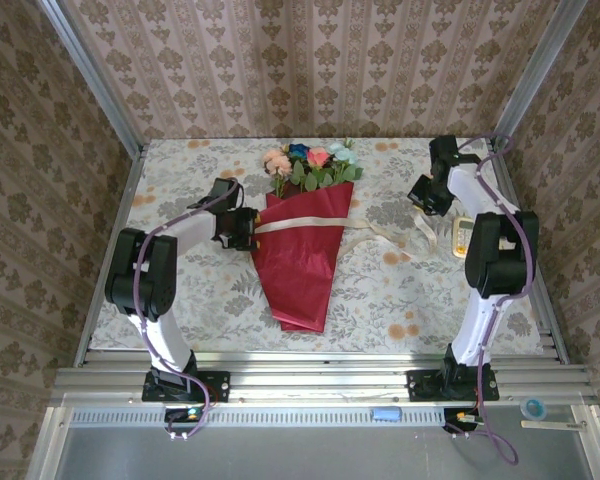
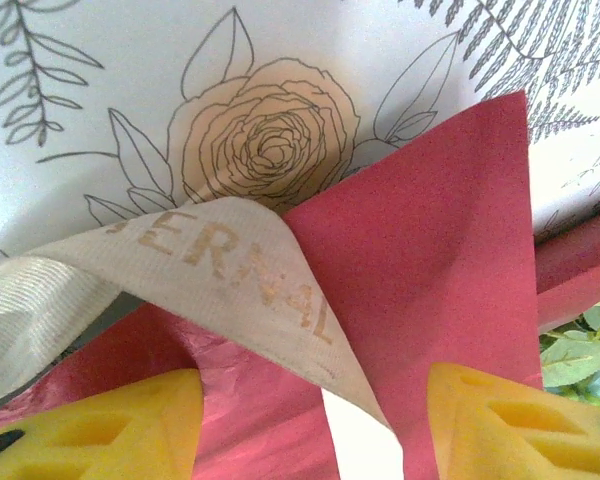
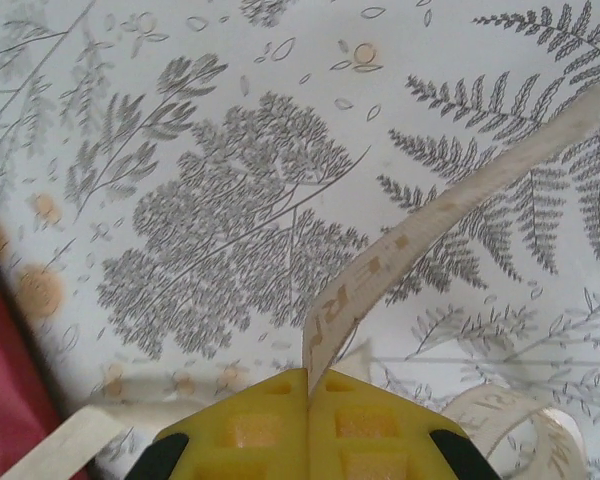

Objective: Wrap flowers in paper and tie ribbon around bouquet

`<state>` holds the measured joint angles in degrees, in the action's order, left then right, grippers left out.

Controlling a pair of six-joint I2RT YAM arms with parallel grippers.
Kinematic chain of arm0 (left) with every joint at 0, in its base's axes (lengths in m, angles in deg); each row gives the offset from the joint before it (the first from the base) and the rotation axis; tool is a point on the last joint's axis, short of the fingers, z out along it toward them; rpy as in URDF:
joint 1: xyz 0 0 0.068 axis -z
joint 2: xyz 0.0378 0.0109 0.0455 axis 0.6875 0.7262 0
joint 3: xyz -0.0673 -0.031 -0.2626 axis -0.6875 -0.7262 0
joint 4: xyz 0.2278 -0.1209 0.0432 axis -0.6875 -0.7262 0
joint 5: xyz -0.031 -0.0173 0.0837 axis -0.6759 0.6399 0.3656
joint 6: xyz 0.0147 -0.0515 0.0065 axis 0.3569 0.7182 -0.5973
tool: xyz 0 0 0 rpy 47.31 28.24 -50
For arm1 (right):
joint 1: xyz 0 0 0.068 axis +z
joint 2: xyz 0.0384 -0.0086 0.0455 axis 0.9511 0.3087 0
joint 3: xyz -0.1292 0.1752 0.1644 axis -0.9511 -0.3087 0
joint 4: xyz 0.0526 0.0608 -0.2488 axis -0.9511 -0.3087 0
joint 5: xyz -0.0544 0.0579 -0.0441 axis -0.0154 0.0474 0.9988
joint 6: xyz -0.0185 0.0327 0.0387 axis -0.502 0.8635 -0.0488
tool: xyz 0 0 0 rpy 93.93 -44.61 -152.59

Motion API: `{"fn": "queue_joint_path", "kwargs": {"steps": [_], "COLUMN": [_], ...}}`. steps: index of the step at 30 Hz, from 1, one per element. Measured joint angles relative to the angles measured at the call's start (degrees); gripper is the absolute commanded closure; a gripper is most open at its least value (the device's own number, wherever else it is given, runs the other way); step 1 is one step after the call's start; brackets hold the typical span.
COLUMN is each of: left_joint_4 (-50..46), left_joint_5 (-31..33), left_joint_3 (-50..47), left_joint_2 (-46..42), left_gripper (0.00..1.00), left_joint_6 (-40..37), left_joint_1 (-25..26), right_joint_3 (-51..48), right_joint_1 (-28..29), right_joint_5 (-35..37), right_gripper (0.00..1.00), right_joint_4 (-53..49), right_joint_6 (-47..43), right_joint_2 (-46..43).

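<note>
The paper (image 1: pixel 300 270) lies rolled in a cone in the middle of the table (image 1: pixel 180 190). It holds the flowers (image 1: pixel 310 165), which poke out toward the far edge. The ribbon (image 1: pixel 300 222) lies across it. The right gripper (image 3: pixel 308 385) pinches one ribbon end (pads (image 3: pixel 250 430) pressed together). The left gripper (image 1: pixel 245 230) waits at the cone's left side, fingers (image 2: pixel 110 420) apart, with ribbon and paper between them. I think it should grab only ribbon, then both pull gently.

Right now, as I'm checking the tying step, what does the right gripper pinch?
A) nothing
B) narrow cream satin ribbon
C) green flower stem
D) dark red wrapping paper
B: the right gripper is shut on the narrow cream satin ribbon, which rises from between its closed tips.
</note>
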<state>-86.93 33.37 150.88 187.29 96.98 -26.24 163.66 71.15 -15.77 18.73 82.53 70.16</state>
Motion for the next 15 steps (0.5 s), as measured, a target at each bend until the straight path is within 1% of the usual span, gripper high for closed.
{"fn": "queue_joint_path", "kwargs": {"steps": [2, 6, 10, 13, 15], "left_joint_4": [0.76, 2.45, 3.52, 4.57, 5.01], "left_joint_5": [-0.33, -1.01, -1.95, -2.71, -3.19], "left_joint_3": [0.00, 0.00, -0.02, -0.28, -0.37], "left_joint_2": [0.26, 2.21, 3.93, 3.93, 3.93], "left_gripper": [0.53, 0.68, 0.82, 0.99, 1.00], "left_joint_6": [0.44, 1.14, 1.22, 1.29, 0.96], "left_joint_1": [-0.42, -0.81, -0.81, -0.79, -0.79], "right_joint_3": [-0.70, -2.14, -3.54, -4.72, -5.25], "right_joint_1": [1.14, 4.55, 7.85, 10.43, 12.50], "right_joint_5": [-0.02, -0.52, -2.84, -5.73, -7.96], "right_gripper": [1.00, 1.00, 1.00, 1.00, 1.00], "right_joint_4": [0.02, 0.02, 0.04, 0.79, 1.66], "right_joint_6": [-0.02, -0.02, 0.13, 0.94, 1.40], "right_joint_2": [-2.23, -7.93, -13.64, -17.20, -18.97]}}
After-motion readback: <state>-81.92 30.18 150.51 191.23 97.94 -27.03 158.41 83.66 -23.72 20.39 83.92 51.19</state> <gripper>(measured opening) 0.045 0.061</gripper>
